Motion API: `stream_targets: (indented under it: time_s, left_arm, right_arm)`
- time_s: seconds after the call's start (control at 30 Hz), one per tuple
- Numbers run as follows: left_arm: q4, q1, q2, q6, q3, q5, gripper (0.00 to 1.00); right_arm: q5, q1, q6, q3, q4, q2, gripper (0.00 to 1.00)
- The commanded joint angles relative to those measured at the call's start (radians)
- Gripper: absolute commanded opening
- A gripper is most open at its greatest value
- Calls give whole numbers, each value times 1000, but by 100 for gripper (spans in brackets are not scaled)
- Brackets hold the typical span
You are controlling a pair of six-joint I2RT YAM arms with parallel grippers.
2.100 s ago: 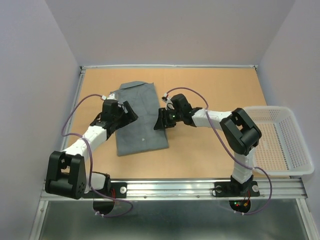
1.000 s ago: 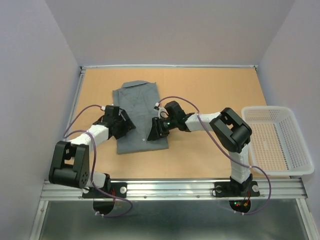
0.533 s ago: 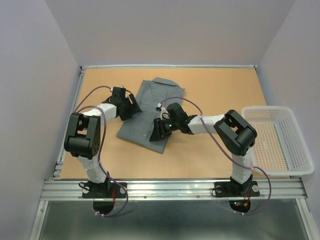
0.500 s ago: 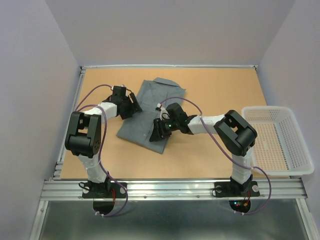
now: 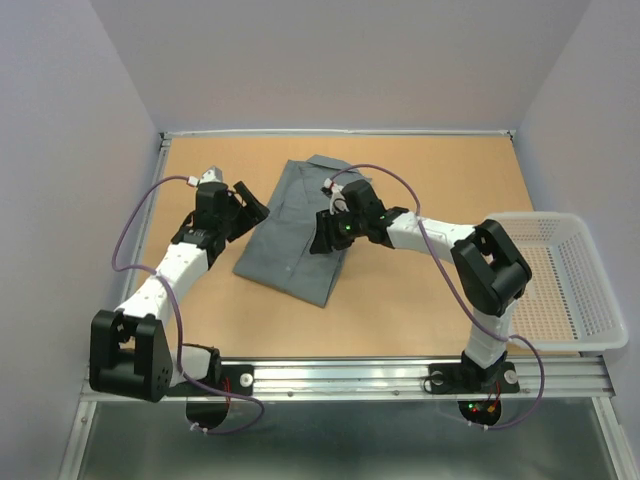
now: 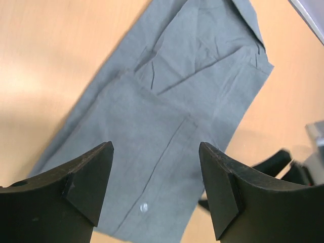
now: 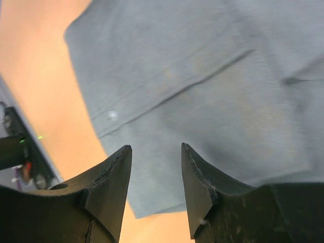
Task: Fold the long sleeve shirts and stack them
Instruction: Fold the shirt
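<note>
So the grey button-up shirt (image 5: 285, 245) is lying folded on the worktop (image 5: 430, 180), a bit left of the middle. It's skewed, with the collar end pointing to about 1 o'clock and the hem end down at 7.

The left claw (image 5: 252, 208) sits just off the shirt's 10 o'clock edge. Its wrist cam shows the fingers (image 6: 86, 177) spread wide with nothing between them. It's looking down at the cloth from above, so it isn't gripping anything.

The right claw (image 5: 325, 235) is over the shirt's 3 o'clock edge. The jaws are partly apart and its wrist cam shows shirt fabric and a bit of bare worktop through the gap, nothing pinched. Can't tell from any angle whether the tips actually touch the cloth.

Stuff that's hard to see:
- No sleeves or cuffs are showing anywhere, just the flat folded body, the placket line and one small pale button (image 6: 144, 206).
- From above, the right claw and its wrist cover a chunk of the shirt's right edge.
- The right wrist view is pretty blurry. You get the hem corner, the placket and a button, but the collar end is cut off at the right of the frame.
- In the left wrist view the claw's own fingers block the lower part of the shirt.

The white mesh basket (image 5: 590, 300) is way over at 3 o'clock, hanging past the worktop's right edge, well apart from the shirt.
</note>
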Motion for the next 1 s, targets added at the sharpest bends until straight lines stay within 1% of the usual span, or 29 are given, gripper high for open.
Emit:
stream_targets:
  time_s: [0.0, 0.07, 0.13, 0.17, 0.27, 0.37, 0.4, 0.5, 0.53, 0.6, 0.63, 0.7, 0.73, 0.83, 0.87, 0.93, 0.97]
  left_arm:
    - [-45, -2, -56, -106, -151, 1, 78]
    - [-18, 0, -39, -124, -185, 15, 76]
    - [13, 0, -10, -126, -194, 21, 74]
    - [22, 0, 8, -128, -193, 13, 72]
    - [63, 1, 93, -125, -182, -26, 68]
    - [79, 8, 157, -105, -141, -39, 66]
    - [79, 8, 206, -95, -126, -42, 66]
    - [77, 23, 300, -60, -57, -48, 65]
    - [74, 30, 324, -46, -11, -50, 65]
    - [61, 35, 398, 3, 46, -66, 64]
    - [45, 38, 421, 21, 112, -73, 64]
    - [45, 47, 482, 90, 178, -71, 65]
    - [15, 49, 496, 105, 236, -77, 65]
    - [-8, 64, 492, 144, 319, -77, 66]
    - [-13, 69, 474, 147, 327, -77, 69]
    - [-22, 75, 388, 155, 329, -77, 74]
    - [-28, 78, 356, 155, 323, -108, 80]
  right_arm:
    - [46, -38, -82, 30, -66, -23, 49]
    - [75, -38, -109, 29, -86, -1, 49]
    - [77, -38, -120, 21, -99, 10, 48]
    - [63, -38, -122, 17, -97, 14, 47]
    - [60, -30, -128, 4, -100, 31, 45]
    - [81, -16, -142, -5, -100, 43, 45]
    - [86, -1, -146, -6, -98, 46, 45]
    - [95, 50, -151, 16, -100, 79, 44]
    - [100, 68, -151, 26, -101, 89, 44]
    - [114, 116, -140, 47, -107, 115, 44]
    - [115, 129, -125, 69, -109, 120, 44]
    - [110, 166, -114, 92, -110, 135, 44]
    - [112, 177, -117, 116, -124, 139, 44]
    - [141, 206, -135, 167, -173, 136, 44]
    - [190, 212, -142, 193, -181, 122, 45]
    - [242, 217, -165, 211, -207, 100, 48]
    - [296, 226, -174, 228, -215, 91, 49]
